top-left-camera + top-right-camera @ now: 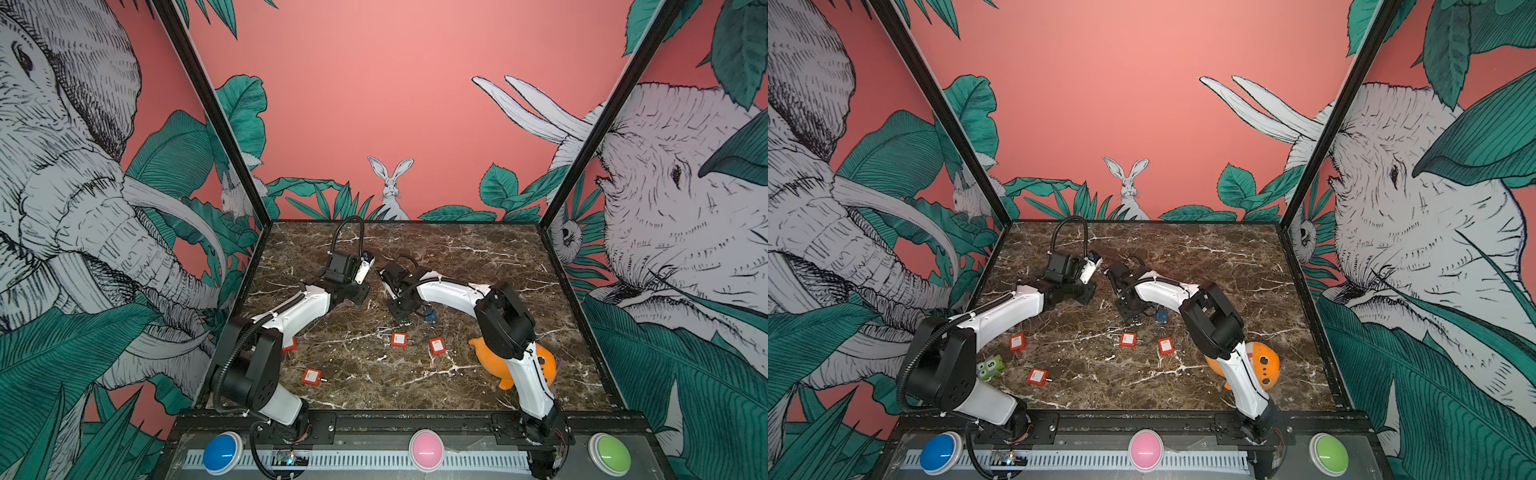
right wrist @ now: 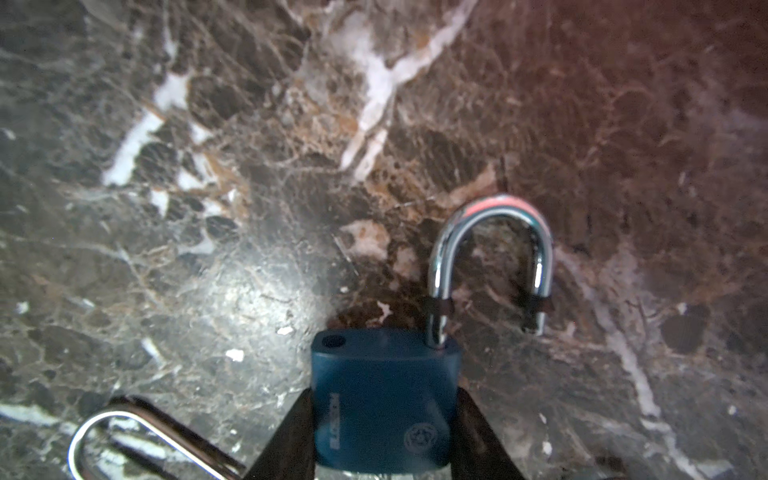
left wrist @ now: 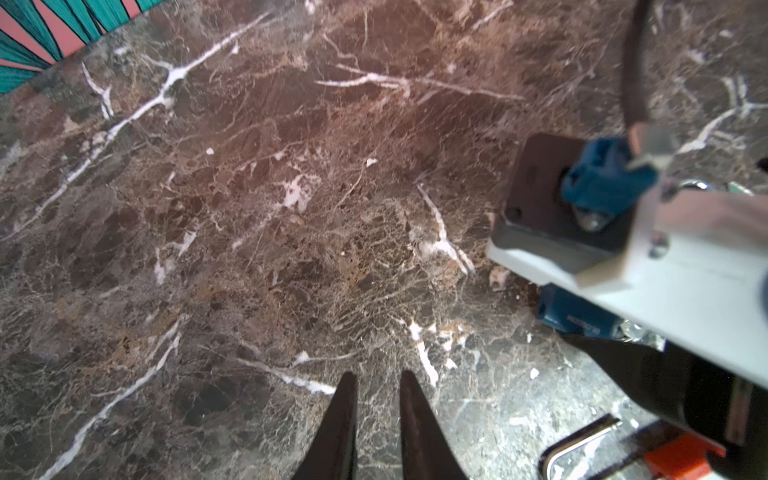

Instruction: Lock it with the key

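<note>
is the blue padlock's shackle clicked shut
No, the blue padlock has its shackle swung open, its free end hanging clear of the body.

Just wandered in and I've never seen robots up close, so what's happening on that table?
Two robot arms are working over a marble table. The right gripper has its fingers on both sides of a blue padlock down on the table, apparently gripping its body; the shackle is swung open, so it isn't locked yet. The left gripper hovers nearby, fingers slightly apart and empty. No key shows in either gripper. Four red padlocks lie scattered toward the front.
</note>
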Motion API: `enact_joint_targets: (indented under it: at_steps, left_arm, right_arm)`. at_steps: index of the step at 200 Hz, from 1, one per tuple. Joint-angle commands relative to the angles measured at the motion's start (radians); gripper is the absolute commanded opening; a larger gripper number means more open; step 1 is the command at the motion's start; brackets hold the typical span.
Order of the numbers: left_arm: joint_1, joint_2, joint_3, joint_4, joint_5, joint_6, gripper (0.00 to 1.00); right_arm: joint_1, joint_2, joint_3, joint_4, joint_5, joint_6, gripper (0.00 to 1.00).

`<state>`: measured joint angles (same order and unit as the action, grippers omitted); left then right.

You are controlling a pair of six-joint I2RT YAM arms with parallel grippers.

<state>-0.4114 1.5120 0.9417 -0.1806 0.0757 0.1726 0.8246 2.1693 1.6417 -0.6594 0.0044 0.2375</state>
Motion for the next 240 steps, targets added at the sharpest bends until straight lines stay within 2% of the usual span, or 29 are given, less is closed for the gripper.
enact_joint_targets:
  at_steps: [1,18,44,74,89,103,123,131,148,175,198,240]
  left_arm:
    - [0.004,-0.088,-0.057,0.098,0.053,0.030,0.22]
    - [0.008,-0.125,-0.093,0.151,0.095,0.064,0.22]
    - [0.021,-0.188,-0.137,0.215,0.234,0.095,0.23]
    - [0.029,-0.246,-0.215,0.319,0.467,0.197,0.24]
    - [0.032,-0.266,-0.241,0.365,0.584,0.210,0.26]
    - [0.033,-0.282,-0.236,0.342,0.682,0.254,0.27]
    - [0.033,-0.280,-0.218,0.286,0.746,0.315,0.30]
    - [0.033,-0.270,-0.208,0.262,0.781,0.347,0.34]
    - [0.033,-0.240,-0.185,0.256,0.818,0.363,0.39]
    - [0.033,-0.187,-0.146,0.258,0.830,0.367,0.40]
    - [0.033,-0.157,-0.117,0.248,0.847,0.391,0.47]
    - [0.033,-0.108,-0.068,0.205,0.864,0.405,0.48]
  right_arm:
    - [-0.003,-0.095,-0.088,0.123,0.013,-0.138,0.32]
    - [-0.006,-0.196,-0.172,0.214,0.005,-0.267,0.29]
    - [-0.020,-0.336,-0.293,0.330,-0.003,-0.437,0.29]
    - [-0.076,-0.479,-0.435,0.429,-0.153,-0.559,0.28]
    - [-0.097,-0.538,-0.475,0.456,-0.214,-0.604,0.29]
    - [-0.115,-0.592,-0.513,0.478,-0.248,-0.655,0.29]
    - [-0.132,-0.652,-0.550,0.485,-0.285,-0.722,0.29]
    - [-0.135,-0.666,-0.554,0.479,-0.293,-0.738,0.29]
    - [-0.137,-0.691,-0.552,0.454,-0.330,-0.757,0.28]
    - [-0.138,-0.729,-0.571,0.451,-0.379,-0.770,0.28]
    - [-0.137,-0.746,-0.588,0.444,-0.374,-0.790,0.28]
    - [-0.138,-0.749,-0.583,0.430,-0.384,-0.810,0.26]
